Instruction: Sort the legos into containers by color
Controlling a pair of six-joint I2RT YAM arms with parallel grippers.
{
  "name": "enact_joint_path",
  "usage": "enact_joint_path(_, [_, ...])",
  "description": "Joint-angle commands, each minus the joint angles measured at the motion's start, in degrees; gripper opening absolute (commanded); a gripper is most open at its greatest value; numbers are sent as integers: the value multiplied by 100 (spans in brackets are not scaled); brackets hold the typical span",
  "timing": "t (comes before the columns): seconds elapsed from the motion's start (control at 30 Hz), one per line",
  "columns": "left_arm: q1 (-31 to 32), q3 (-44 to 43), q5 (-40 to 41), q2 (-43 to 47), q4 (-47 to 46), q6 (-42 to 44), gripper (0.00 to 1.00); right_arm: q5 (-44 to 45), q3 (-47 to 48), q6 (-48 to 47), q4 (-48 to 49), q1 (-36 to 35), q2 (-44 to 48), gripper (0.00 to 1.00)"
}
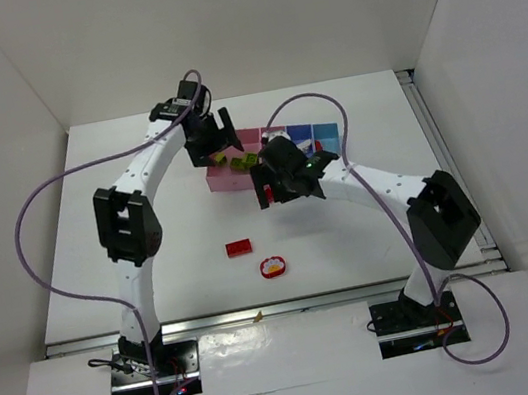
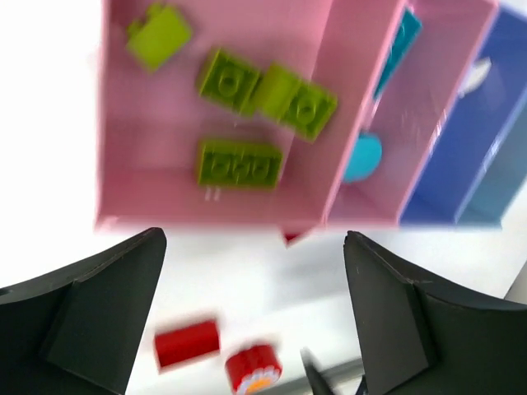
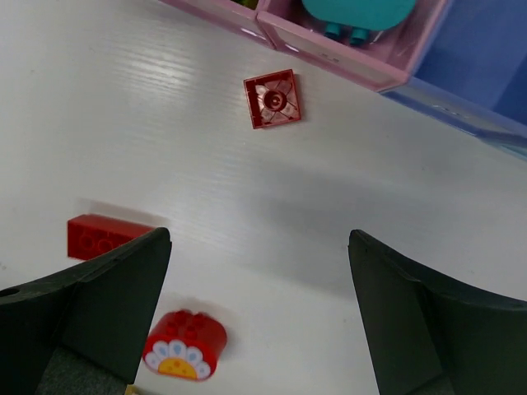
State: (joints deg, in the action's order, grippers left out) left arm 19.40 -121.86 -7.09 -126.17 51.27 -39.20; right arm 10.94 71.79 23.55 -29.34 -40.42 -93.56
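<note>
We are looking down on a white table (image 1: 119, 181) closed in by plain white walls (image 1: 8, 58). On the left, the left arm (image 1: 127, 225) is rising from its base, bending at the elbow and reaching forward and to the right, so that the left gripper (image 2: 254, 247) is hanging over the near edge of the wide pink bin (image 2: 140, 132). Its fingers (image 2: 99, 313) are standing wide apart and gripping nothing. Several lime green bricks (image 2: 239, 163) are lying in that bin. Beside it, the narrow pink bin (image 2: 403, 148) is holding cyan pieces (image 2: 362, 156), and the blue bins (image 2: 461, 156) are sitting to its right. On the bare table in front of the bins, a red brick (image 3: 103, 236), a round red-rimmed piece (image 3: 184, 346) and a square red piece (image 3: 272, 99) are lying apart from one another. The right arm (image 1: 440, 219) is leaning in from the right with its elbow raised. The right gripper (image 3: 259, 239) is hovering near the square red piece, its fingers (image 3: 412, 321) spread and not touching it.
</note>
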Motion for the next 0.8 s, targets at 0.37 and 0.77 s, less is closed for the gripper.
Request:
enact_joint_path(0.37, [-77,3361,771,3212,6,53,98,690,-534,-439,2495,-97,-1357,91])
enact_joint_path(0.77, [29,4451,692,3582,-99,0,98,646,-148,-737,2864,-97,-2157,82])
